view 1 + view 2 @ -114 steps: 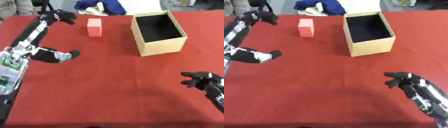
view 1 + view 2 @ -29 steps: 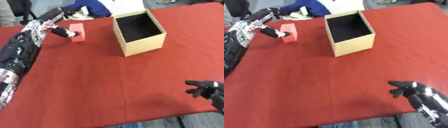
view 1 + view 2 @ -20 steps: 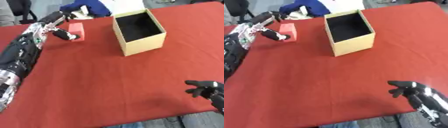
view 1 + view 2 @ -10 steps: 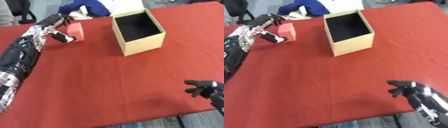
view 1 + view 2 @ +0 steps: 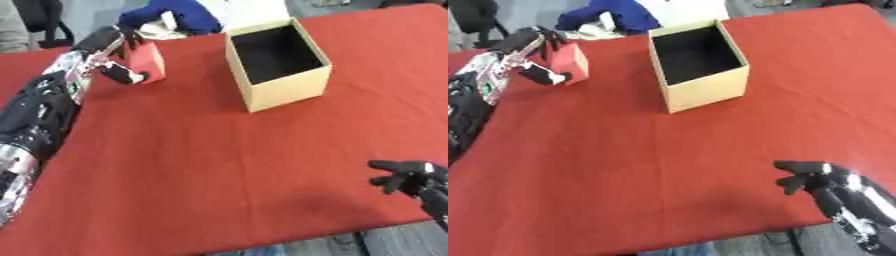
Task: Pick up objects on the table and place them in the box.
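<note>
A pink block (image 5: 147, 61) stands at the far left of the red table (image 5: 219, 155). My left hand (image 5: 114, 52) is curled round it, fingers over its top and thumb under its near side. To its right stands an open cardboard box (image 5: 278, 64) with a dark inside that looks bare. My right hand (image 5: 815, 182) hovers at the near right edge of the table, fingers relaxed and spread, holding nothing.
A pile of blue and white cloth (image 5: 179, 15) lies just beyond the table's far edge behind the block. The near table edge runs along the bottom of both views.
My left hand has closed round the pink block and tipped or raised it a little. The right hand has stayed in place.
</note>
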Robot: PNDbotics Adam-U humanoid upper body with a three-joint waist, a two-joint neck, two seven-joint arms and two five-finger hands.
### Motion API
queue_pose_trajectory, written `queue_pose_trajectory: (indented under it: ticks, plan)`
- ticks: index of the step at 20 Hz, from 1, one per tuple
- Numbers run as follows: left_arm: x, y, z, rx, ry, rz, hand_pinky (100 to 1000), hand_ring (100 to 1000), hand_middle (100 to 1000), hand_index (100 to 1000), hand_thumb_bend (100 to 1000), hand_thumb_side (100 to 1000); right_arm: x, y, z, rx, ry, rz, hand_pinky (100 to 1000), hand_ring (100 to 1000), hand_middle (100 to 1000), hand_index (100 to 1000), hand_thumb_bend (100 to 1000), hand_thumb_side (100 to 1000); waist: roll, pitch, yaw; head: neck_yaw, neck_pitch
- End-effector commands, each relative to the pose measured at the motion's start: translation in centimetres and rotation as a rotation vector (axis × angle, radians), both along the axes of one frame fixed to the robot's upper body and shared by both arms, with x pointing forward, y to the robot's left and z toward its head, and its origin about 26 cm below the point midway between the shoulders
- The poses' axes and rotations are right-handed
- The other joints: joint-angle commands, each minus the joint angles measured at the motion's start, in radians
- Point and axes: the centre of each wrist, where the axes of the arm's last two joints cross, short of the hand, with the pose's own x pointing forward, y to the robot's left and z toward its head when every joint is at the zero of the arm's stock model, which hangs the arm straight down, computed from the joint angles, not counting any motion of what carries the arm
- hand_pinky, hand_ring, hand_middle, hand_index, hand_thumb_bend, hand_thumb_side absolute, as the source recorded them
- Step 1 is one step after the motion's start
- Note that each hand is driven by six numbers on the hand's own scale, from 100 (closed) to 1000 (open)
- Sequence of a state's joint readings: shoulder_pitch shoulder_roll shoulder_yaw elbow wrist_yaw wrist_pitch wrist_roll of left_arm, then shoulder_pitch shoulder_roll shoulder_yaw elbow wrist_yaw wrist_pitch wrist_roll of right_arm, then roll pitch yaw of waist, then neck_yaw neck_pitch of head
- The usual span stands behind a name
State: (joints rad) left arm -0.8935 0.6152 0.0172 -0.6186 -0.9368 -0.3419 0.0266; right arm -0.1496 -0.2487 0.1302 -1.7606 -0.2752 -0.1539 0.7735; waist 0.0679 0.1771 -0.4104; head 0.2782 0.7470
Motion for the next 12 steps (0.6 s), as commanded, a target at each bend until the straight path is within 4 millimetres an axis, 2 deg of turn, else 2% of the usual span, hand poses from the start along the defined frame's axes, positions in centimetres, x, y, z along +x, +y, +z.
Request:
queue_pose_trajectory:
  ticks: [1, 7, 12]
  plan:
    - [0.1, 0.4, 2.5, -0.03, -0.091, 0.0, 898, 398, 334, 771, 393, 152, 0.1, 0.0, 0.6, -0.006, -0.023, 0.002, 852, 948, 586, 833, 100, 537, -0.005, -0.02, 0.003, -0.004, 0.004]
    - [0.5, -1.2, 4.7, -0.082, -0.152, -0.084, 898, 397, 327, 769, 354, 126, 0.1, -0.1, 0.6, -0.006, -0.02, 0.004, 853, 948, 586, 833, 100, 536, -0.004, -0.025, 0.008, -0.006, 0.006]
    - [1.0, -3.4, 6.0, -0.105, -0.167, -0.184, 901, 399, 328, 770, 334, 112, 0.1, 0.0, 0.7, -0.004, -0.021, 0.01, 853, 948, 587, 833, 100, 535, -0.002, -0.029, 0.002, -0.005, 0.004]
